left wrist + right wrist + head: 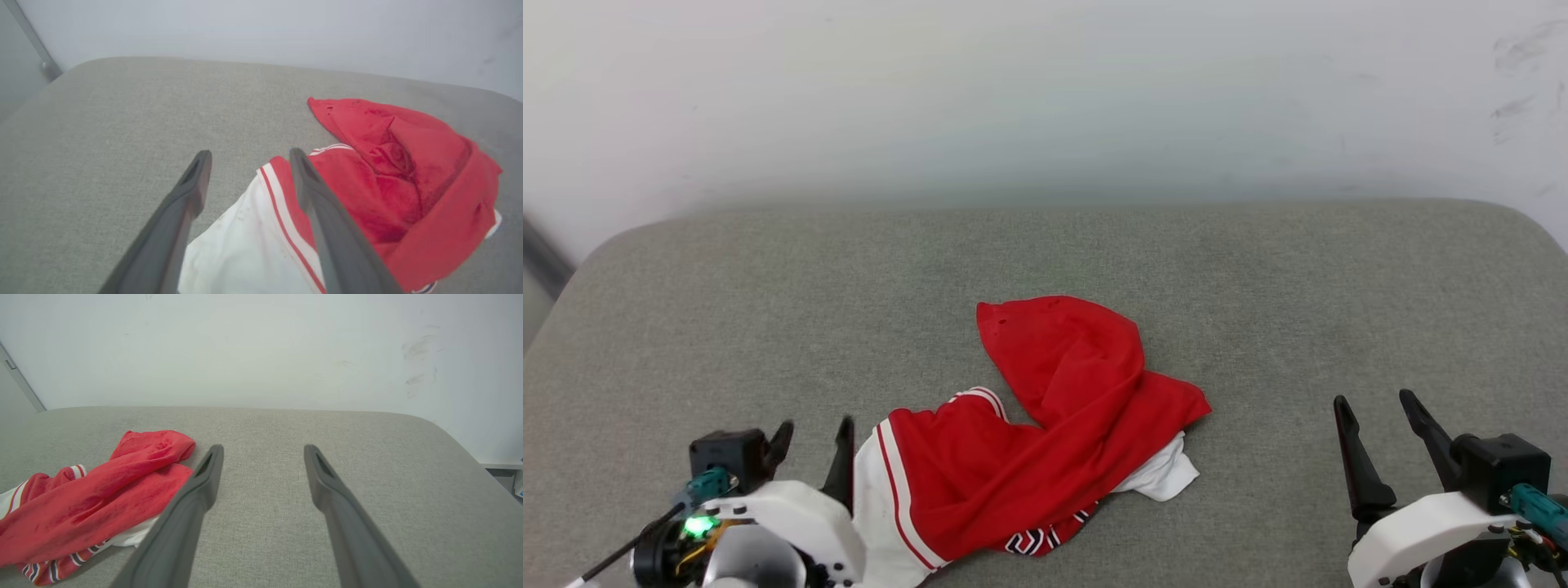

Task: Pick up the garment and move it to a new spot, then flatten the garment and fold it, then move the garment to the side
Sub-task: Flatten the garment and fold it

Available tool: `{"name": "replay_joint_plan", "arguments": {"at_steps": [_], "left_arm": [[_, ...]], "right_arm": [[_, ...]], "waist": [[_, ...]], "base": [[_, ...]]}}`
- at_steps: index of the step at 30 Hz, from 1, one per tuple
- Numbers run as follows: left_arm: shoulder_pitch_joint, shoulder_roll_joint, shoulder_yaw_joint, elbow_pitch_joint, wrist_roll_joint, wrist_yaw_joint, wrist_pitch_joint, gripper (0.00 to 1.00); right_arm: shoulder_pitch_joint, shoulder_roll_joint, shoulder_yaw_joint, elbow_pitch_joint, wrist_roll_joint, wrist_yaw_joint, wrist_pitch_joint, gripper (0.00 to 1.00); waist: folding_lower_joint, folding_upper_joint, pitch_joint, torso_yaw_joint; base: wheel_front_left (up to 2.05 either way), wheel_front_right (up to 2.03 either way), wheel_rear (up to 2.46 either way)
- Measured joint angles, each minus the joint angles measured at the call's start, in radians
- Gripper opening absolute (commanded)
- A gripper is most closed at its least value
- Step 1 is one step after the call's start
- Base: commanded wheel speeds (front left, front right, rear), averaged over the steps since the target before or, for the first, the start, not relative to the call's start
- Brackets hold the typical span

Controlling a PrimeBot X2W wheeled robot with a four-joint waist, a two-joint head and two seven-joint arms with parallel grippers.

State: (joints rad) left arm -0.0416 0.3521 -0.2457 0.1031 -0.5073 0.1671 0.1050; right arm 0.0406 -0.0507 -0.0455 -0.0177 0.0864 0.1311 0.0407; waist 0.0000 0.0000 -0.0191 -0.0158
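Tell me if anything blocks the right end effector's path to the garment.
Nothing visible does. Only bare grey padded surface lies between the open right end effector and the crumpled garment.

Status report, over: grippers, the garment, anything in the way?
Left gripper open by white sleeve of garment, holding nothing. Right gripper open, apart, over grey surface. Garment crumpled, unfolded. Nothing in the way.

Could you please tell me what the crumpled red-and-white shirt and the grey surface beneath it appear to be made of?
The crumpled red shirt with white sleeves looks like thin, soft jersey-type fabric with a matte finish: it slumps in loose folds and creases. The grey padded surface is probably woven upholstery cloth, also matte: a fine weave grain shows, and its corners are rounded.
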Motion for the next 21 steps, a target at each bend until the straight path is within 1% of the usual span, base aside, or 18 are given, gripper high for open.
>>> {"name": "replay_joint_plan", "arguments": {"at_steps": [4,9,13,17,19,21], "left_arm": [[-0.021,-0.021,-0.022,-0.053,0.042,-0.004,-0.084,1.0],[-0.025,-0.047,-0.044,-0.106,0.075,0.006,-0.159,1.0],[-0.022,-0.055,-0.051,-0.128,0.084,0.015,-0.18,1.0],[-0.023,-0.059,-0.061,-0.145,0.091,0.019,-0.189,1.0],[-0.024,-0.062,-0.067,-0.153,0.095,0.019,-0.189,1.0],[-0.03,-0.067,-0.073,-0.159,0.098,0.019,-0.189,1.0]], "right_arm": [[0.002,0.0,-0.001,-0.002,-0.001,0.0,0.005,1.0],[0.006,0.0,-0.005,-0.002,-0.006,0.0,0.013,1.0],[0.004,0.0,-0.033,0.021,-0.002,0.0,0.023,1.0],[-0.03,-0.001,-0.068,0.066,0.012,0.0,0.045,1.0],[-0.062,0.0,-0.078,0.103,0.014,0.0,0.082,1.0],[-0.103,0.0,-0.094,0.145,0.044,0.0,0.133,1.0]], "waist": [[0.0,0.0,-0.01,-0.005],[0.0,0.0,-0.018,-0.01],[0.0,0.0,-0.013,-0.007],[0.0,0.0,-0.001,0.013],[0.0,0.0,0.008,0.027],[0.0,0.0,0.023,0.041]], "base": [[0.0,0.0,0.0],[0.0,0.0,0.0],[0.0,0.0,0.0],[0.0,0.0,0.0],[0.0,0.0,0.0],[0.0,0.0,0.0]]}}
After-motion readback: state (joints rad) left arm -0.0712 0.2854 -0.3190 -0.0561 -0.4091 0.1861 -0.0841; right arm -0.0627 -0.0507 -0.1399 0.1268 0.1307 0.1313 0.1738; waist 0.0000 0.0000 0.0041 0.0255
